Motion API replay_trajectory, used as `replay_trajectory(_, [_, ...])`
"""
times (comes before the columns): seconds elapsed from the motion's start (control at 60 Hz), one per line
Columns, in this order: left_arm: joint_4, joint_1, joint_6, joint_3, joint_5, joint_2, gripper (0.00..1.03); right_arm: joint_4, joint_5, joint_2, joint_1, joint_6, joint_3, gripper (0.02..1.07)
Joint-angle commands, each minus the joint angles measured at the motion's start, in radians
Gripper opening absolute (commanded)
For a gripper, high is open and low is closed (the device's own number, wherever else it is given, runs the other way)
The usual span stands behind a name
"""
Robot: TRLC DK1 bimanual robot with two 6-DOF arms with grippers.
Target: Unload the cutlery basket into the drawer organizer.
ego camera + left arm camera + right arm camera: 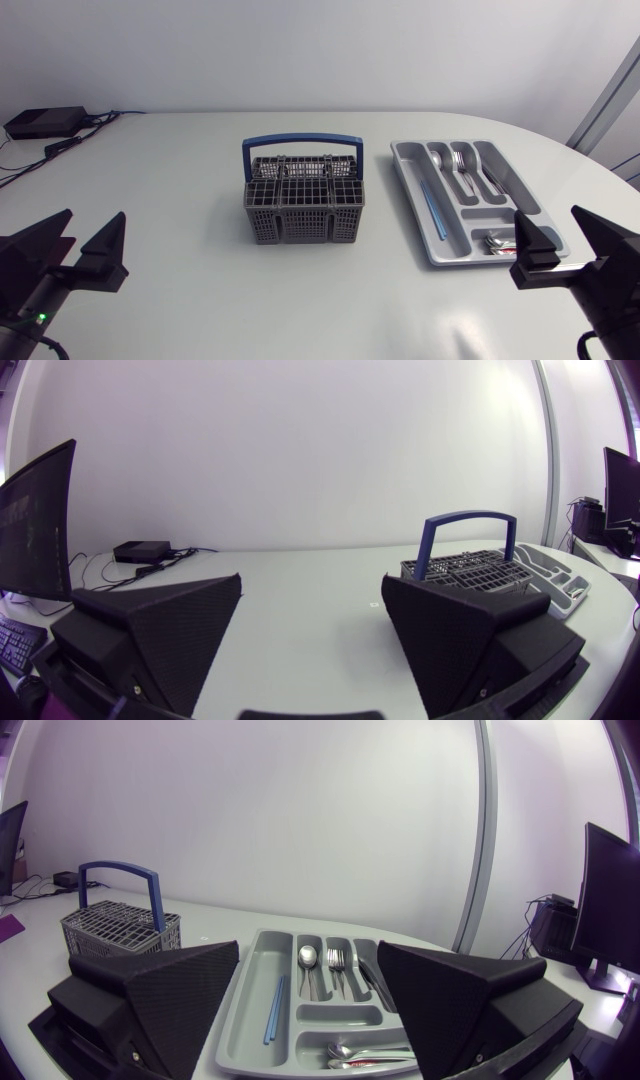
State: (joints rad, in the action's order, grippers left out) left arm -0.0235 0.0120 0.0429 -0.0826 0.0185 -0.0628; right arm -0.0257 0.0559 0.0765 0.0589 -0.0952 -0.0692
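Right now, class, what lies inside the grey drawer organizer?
The drawer organizer holds two thin blue sticks, a spoon, a fork, a dark knife-like piece, and small spoons in the near compartment. The right gripper covers its near corner.

The head camera looks down from above on the white table [180,200], with the grey mesh plastic cutlery basket with a blue handle [303,205] at frame centre and the grey plastic drawer organizer [415,200] to its right. The left wrist camera sits low behind the black wedge-fingered left gripper [312,578] and faces level across the table from well back. The right wrist camera, behind the matching right gripper [309,947], sits close over the organizer. All three views share basket and organizer.
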Motion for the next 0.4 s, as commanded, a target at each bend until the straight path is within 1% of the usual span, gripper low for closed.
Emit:
replay_trajectory(0.0, [0.020,-0.010,-0.037,0.056,-0.012,0.039,0.97,0.015,-0.033,-0.047,-0.036,0.071,0.049,1.02])
replay_trajectory(0.067, [0.023,-0.012,-0.043,0.083,-0.019,0.063,0.97,0.026,-0.056,-0.076,-0.059,0.095,0.069,1.02])
replay_trajectory(0.383, [0.023,-0.012,-0.043,0.083,-0.019,0.063,0.97,0.026,-0.056,-0.076,-0.059,0.095,0.069,1.02])
